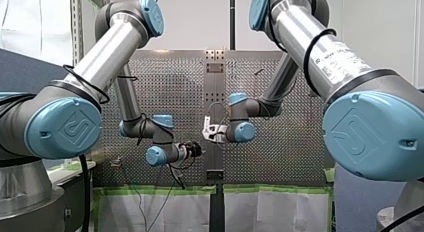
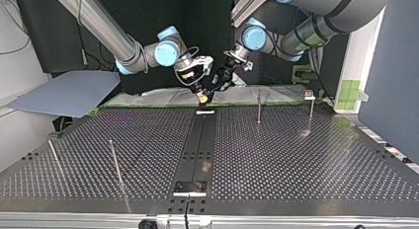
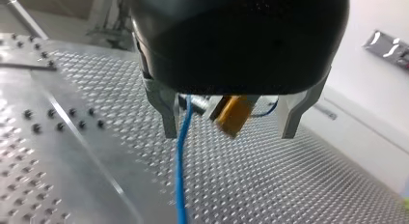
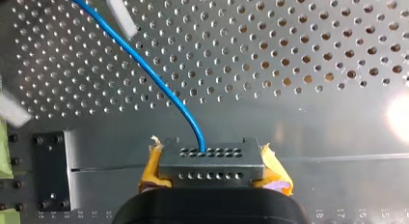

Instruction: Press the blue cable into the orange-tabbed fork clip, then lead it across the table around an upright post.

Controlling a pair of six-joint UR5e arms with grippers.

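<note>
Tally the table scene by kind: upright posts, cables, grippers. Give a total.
Thin upright metal posts: 4
Blue cable: 1
Two-finger grippers, my left gripper and my right gripper: 2
Total: 7
</note>
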